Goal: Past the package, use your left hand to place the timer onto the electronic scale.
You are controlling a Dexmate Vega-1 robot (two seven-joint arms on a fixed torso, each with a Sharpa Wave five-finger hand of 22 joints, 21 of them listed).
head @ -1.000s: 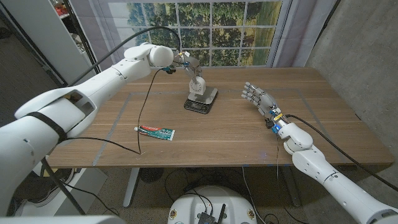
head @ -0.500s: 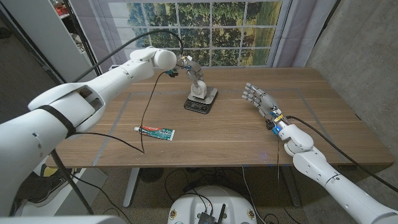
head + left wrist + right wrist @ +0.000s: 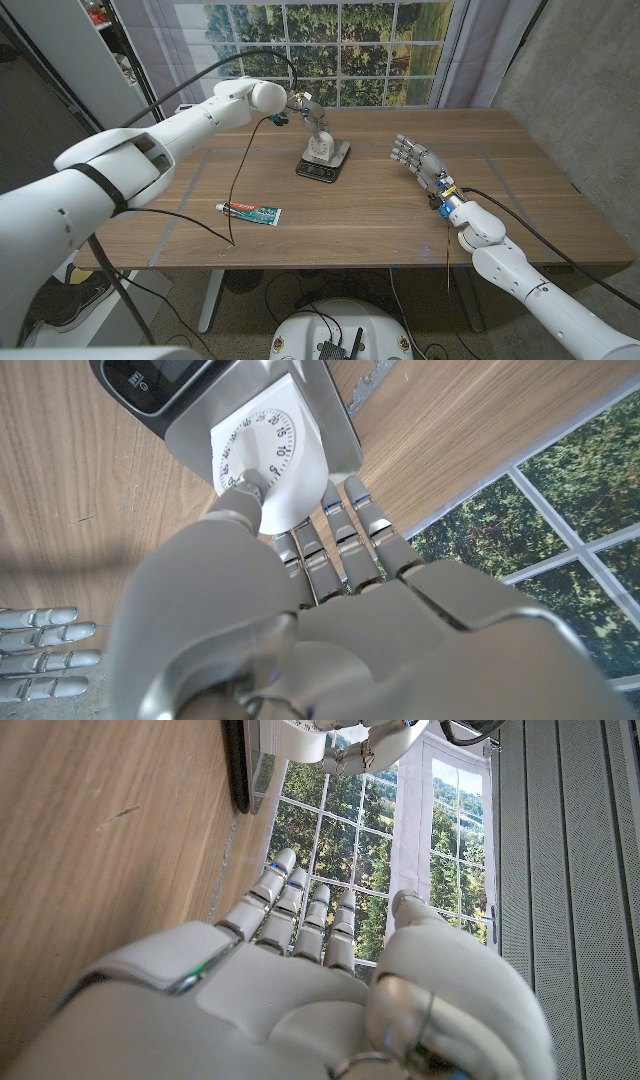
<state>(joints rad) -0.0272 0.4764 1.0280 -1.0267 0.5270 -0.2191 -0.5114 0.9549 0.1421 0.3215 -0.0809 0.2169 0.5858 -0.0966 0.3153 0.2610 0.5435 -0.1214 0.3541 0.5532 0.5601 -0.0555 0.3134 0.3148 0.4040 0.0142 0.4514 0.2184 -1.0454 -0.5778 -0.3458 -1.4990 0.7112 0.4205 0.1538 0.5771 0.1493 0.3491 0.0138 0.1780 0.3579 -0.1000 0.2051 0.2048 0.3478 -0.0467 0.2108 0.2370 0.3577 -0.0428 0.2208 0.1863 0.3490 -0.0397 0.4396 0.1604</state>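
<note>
One timer (image 3: 262, 455) is sitting on one electronic scale (image 3: 323, 162), the left robot hand (image 3: 314, 117) grasping it. The right robot hand (image 3: 418, 160) is hovering released. One package (image 3: 250, 212) is lying on the tabletop (image 3: 360, 215).

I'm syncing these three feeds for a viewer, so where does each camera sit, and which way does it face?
Head view: fixed on the robot's head, looking down the table; both arms, toothpaste.
Left wrist view: behind the left hand, facing the timer on the scale.
Right wrist view: behind the right hand, facing the window.
Shared: timer, scale and left hand in all three.
</note>
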